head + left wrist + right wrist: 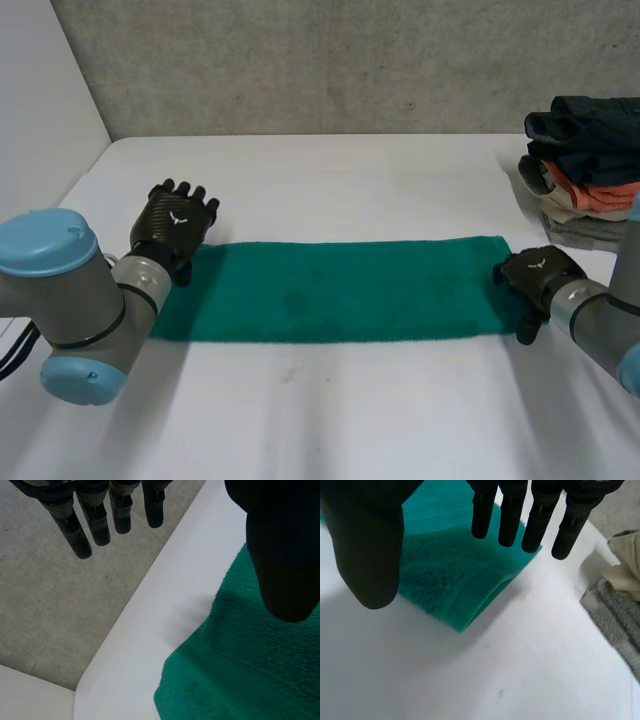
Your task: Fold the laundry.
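A green towel (pixel 330 290) lies flat on the white table (pixel 330 190) as a long strip running left to right. My left hand (pixel 175 225) hovers over the strip's left end, near its far corner. It is open, with straight fingers (pixel 95 515) held out past the towel (pixel 250 670) and the thumb above the cloth. My right hand (pixel 535 275) is at the strip's right end. It is open too, and the end corner of the towel (pixel 450 575) lies on the table below its straight fingers (pixel 510 515) and thumb. Neither hand holds cloth.
A stack of folded clothes (pixel 585 170) stands at the far right of the table, just beyond my right hand, with a grey piece (pixel 615 620) at its base. The table's far left edge (pixel 125 630) runs close past the left hand.
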